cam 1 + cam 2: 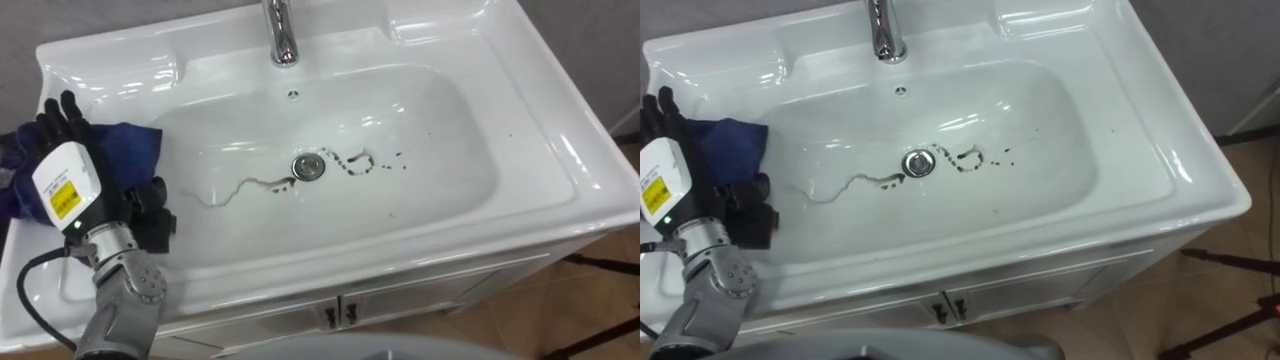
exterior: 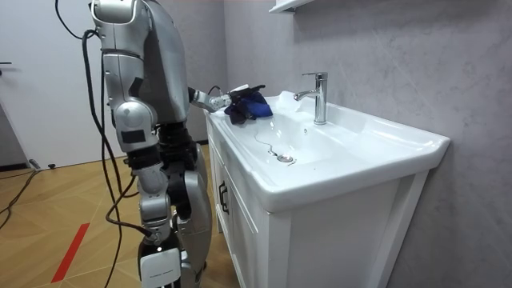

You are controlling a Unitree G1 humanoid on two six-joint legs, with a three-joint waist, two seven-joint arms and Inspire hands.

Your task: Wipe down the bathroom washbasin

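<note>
Left robot hand (image 1: 75,180) lies on the basin's (image 1: 560,150) left rim, fingers open on a bunched blue cloth (image 1: 125,150); cloth sits on that rim, at the bowl's edge; thin dark squiggly marks (image 1: 250,185) run across the bowl floor past the drain (image 1: 309,166); chrome tap (image 1: 283,35) behind centre.

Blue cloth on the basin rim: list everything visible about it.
The blue cloth is dark, soft-looking fabric, crumpled in a heap rather than spread flat. It lies on the basin's left rim beside the bowl, clear of the dark squiggly marks around the drain. The left hand rests on top of it.
</note>
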